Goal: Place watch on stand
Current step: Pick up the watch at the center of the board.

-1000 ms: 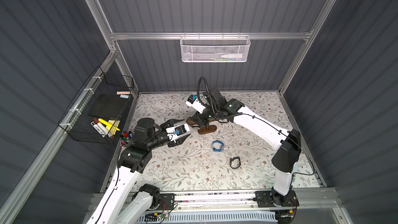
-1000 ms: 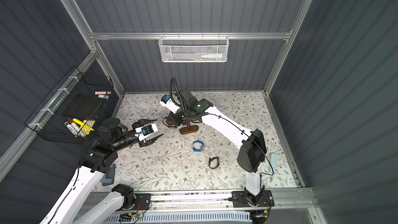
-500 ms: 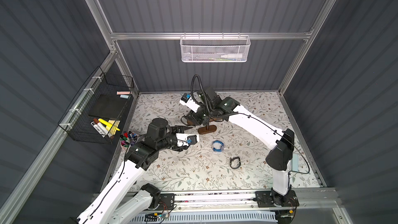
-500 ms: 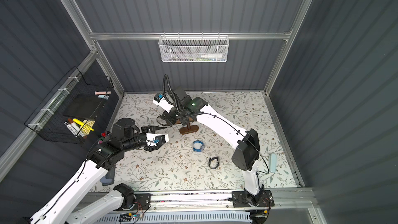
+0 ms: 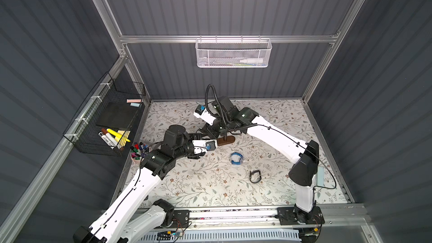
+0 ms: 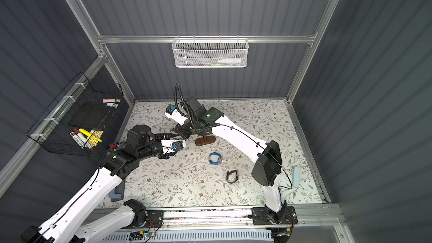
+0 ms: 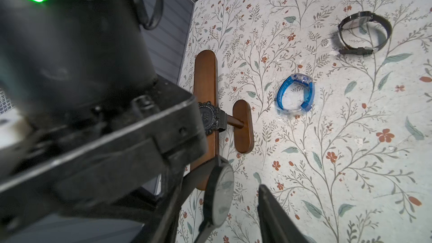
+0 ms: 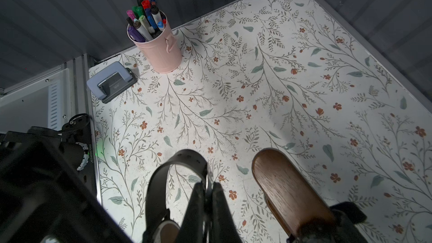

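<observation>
The dark brown wooden stand [image 7: 205, 78] rests on its oval base [image 5: 225, 140] at mid-table, with a black digital watch [image 7: 209, 119] round its bar. My right gripper [image 8: 208, 184] is shut on the black strap [image 8: 159, 183] of a watch, just off the bar's rounded end [image 8: 280, 178]. That watch's round pale face [image 7: 218, 197] hangs between the fingers of my left gripper [image 7: 219, 192]. Those jaws stand apart, and a gap shows between the face and the fingertip [image 7: 264, 195] beside it.
A blue watch [image 5: 236, 158] and a dark watch [image 5: 255, 176] lie on the floral mat in front of the stand. A pink cup of markers [image 8: 159, 47] and a grey hole punch [image 8: 112, 84] sit at the left edge. Wire baskets [image 5: 109, 122] hang on the walls.
My left arm has swung in towards the stand and the held watch, its jaws narrowing. My right gripper has shifted slightly left, still shut on the strap.
</observation>
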Controlling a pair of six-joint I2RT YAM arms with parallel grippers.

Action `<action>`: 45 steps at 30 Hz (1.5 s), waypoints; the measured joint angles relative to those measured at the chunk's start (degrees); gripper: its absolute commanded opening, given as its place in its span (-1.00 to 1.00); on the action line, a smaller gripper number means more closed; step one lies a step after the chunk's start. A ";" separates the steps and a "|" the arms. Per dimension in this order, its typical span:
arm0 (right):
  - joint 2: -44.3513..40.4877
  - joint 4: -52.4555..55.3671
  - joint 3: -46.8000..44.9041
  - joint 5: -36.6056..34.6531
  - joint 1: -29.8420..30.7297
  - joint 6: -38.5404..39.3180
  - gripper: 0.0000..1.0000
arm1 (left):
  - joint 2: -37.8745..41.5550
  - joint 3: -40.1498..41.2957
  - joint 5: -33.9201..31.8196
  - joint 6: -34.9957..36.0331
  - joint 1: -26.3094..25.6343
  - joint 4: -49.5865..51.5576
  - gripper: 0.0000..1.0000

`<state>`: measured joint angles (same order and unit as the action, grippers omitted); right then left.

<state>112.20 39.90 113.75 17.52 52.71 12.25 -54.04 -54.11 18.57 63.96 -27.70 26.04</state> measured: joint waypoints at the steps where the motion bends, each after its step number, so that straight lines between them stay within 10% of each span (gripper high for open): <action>1: -0.09 -0.04 -0.15 -0.17 0.13 0.02 -1.00 | -0.13 0.00 -0.39 -0.11 0.00 -0.13 0.07; 21: -1.79 -1.40 -0.70 -2.36 0.76 0.87 -1.00 | -2.89 -0.04 -2.62 -1.40 0.00 -0.15 -0.20; 45: -1.84 -3.39 -2.14 -2.01 0.79 -0.26 -0.94 | -3.21 3.15 -5.09 -4.39 -0.37 -6.21 -1.00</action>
<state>110.37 36.51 111.61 15.51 53.49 11.99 -57.25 -50.96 13.47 59.57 -28.08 19.84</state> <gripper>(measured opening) 0.072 0.096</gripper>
